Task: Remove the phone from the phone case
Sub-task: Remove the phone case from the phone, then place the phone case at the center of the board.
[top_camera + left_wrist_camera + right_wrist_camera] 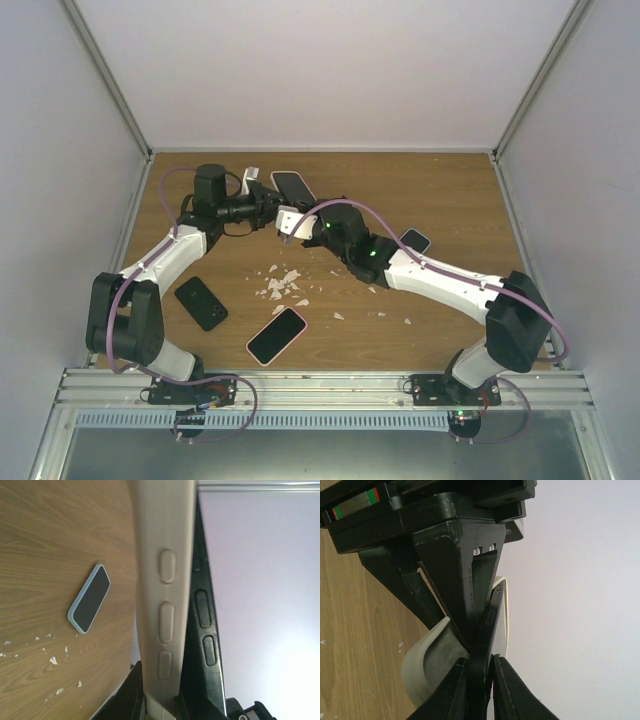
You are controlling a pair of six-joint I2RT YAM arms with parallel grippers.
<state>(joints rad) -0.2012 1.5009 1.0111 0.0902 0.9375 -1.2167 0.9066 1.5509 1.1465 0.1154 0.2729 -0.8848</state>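
We found the phone [201,611] held off the table [450,200], toward eleven o'clock from its middle, where the two arms met. The phone case [166,580] was already partly off it.

The left gripper [162,692] had its jaws together on the case's edge alone. The right gripper [480,672] faced it, jaws pinched on the phone's dark edge.

We judged the phone to be stiff, smooth and fairly heavy for its size, with a glass face that would not forgive a drop. It was best taken by its bare long edges, flat between the pads. The case looked soft and rubbery, so it should bend and peel rather than slide. A freed lip or corner was the place to hold it, and we expected it to cling at the remaining corners.

The left wrist view ran along the long side. It showed the case's moulded button bumps, the phone's own buttons beside them, and a seam open between the two. It also showed a blue-cased phone [89,605] at nine o'clock.

The right wrist view showed the case curling away at seven o'clock, which the left wrist view did not.

The top view hid the seam and both grips. Only there did we see a black phone [201,303] at eight o'clock and a pink-cased phone [277,335] at seven. Pale flakes [282,285] lay between them.
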